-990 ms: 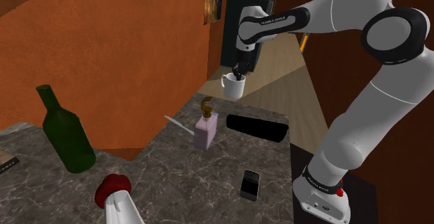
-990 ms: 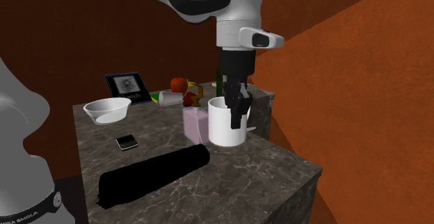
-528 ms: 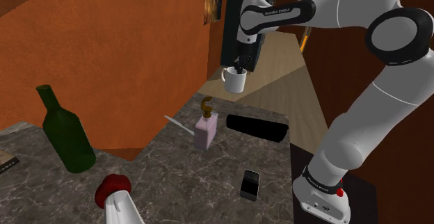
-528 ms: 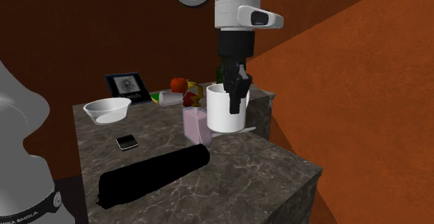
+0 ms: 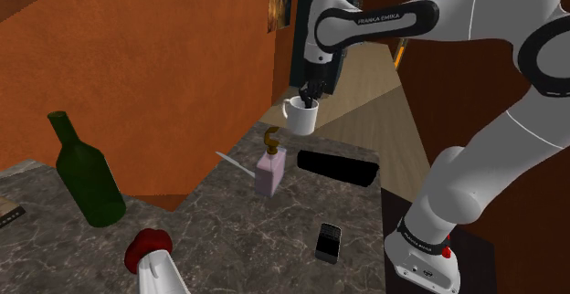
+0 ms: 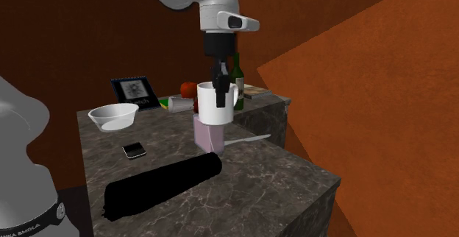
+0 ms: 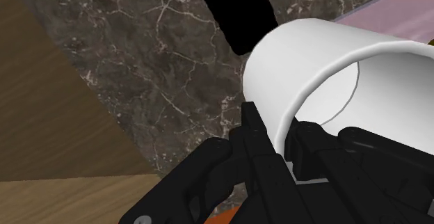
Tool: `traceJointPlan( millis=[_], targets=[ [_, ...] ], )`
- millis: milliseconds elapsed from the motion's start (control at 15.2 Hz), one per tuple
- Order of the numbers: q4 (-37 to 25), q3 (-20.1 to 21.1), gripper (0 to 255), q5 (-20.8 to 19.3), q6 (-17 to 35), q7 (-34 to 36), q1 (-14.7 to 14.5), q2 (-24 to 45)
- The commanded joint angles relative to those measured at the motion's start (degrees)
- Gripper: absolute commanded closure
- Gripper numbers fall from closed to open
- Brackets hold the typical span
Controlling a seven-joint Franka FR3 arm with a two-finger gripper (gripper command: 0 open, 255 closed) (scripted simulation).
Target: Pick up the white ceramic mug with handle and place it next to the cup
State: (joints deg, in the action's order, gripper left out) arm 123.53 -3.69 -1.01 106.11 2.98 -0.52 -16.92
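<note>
A white mug (image 5: 301, 116) hangs in the air above the dark marble counter (image 5: 237, 237), with my gripper (image 5: 309, 93) shut on its rim from above. In the second exterior view the mug (image 6: 215, 104) hovers just over the pink soap dispenser (image 6: 207, 131), the gripper (image 6: 219, 88) clamping one side of its wall. The wrist view has one finger inside and one outside the mug (image 7: 313, 69), with the gripper (image 7: 278, 146) pinching the wall. A small white cup (image 6: 176, 104) lies on its side near a red apple (image 6: 189, 89) at the counter's far end.
On the counter are a black cylinder (image 6: 162, 188), a phone (image 6: 134, 150), a white bowl (image 6: 114, 116), a framed picture (image 6: 134, 90) and a green bottle (image 5: 87, 178). A pale utensil (image 5: 236, 162) lies beside the dispenser (image 5: 270, 172). Orange walls border the counter.
The gripper has lifted the mug and carried it toward the second exterior view's left and farther along the counter, so it now hangs over the pink dispenser.
</note>
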Motion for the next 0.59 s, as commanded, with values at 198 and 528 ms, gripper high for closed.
traceJointPlan(
  millis=[198,528],
  targets=[
    [3.67,4.39,255,1.41,-0.26,6.5,-2.62,-3.94],
    [5.67,9.2,255,3.47,-0.56,13.21,-5.47,-6.34]
  ],
)
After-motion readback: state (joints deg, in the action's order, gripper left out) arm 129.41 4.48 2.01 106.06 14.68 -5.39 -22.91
